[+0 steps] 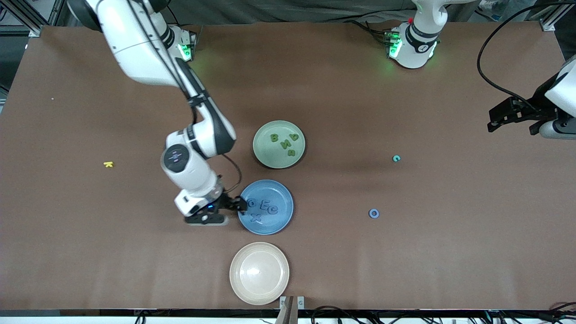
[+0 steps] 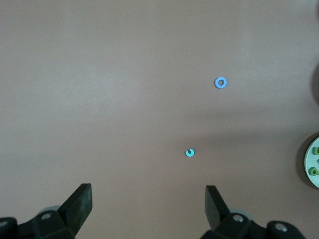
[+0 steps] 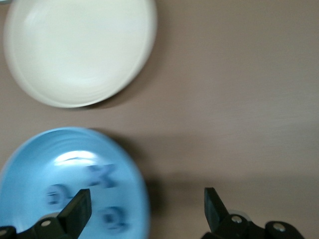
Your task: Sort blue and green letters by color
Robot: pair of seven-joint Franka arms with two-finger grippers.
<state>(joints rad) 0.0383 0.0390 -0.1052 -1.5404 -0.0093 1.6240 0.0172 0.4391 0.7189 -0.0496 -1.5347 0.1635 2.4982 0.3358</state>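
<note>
With jaws spread, right tool point(image 1: 240, 204) over blue plate point(image 1: 283, 220)

**Blurred, cropped, too small**

In the right wrist view the blue plate point(image 3: 30, 164) runs off the edge, its blue letters point(image 3: 102, 177) smeared (shapes unreadable). The left wrist view crops the green plate point(image 2: 312, 162). The yellow letter point(image 1: 108, 164) is too small to read.

Blue letters point(image 1: 265, 209) flat in blue plate point(image 1: 281, 222), green letters point(image 1: 284, 142) in green plate point(image 1: 265, 155), blue O point(image 1: 373, 213) on table
</note>
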